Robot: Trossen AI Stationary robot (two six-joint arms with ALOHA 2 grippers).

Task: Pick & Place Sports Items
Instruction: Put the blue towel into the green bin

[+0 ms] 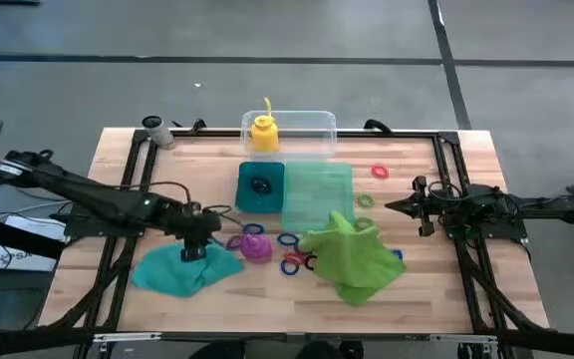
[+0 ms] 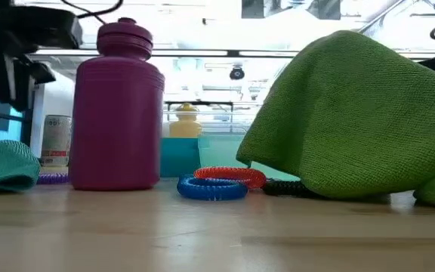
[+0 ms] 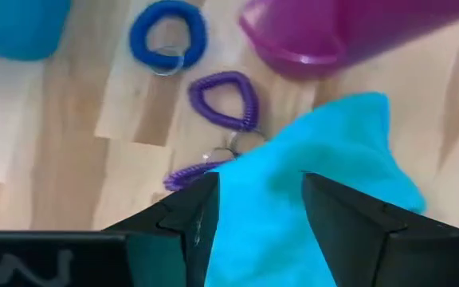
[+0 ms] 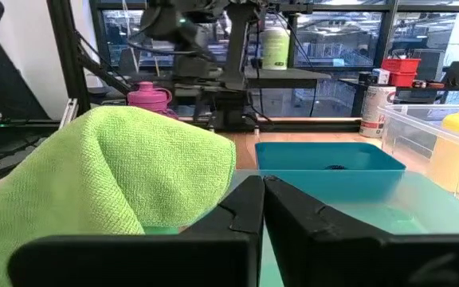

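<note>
Wooden table (image 1: 446, 299), left tool (image 1: 193, 247) over teal cloth (image 1: 182, 269)

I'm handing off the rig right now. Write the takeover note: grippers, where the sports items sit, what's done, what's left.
Left gripper: open, down over the teal cloth.
Right gripper: shut, empty, parked at the table's right.
Yellow bottle stands in the clear tub; a dark ring lies in the teal tray.
Left out: purple bottle, lime-green cloth, rings such as the blue ring.
</note>
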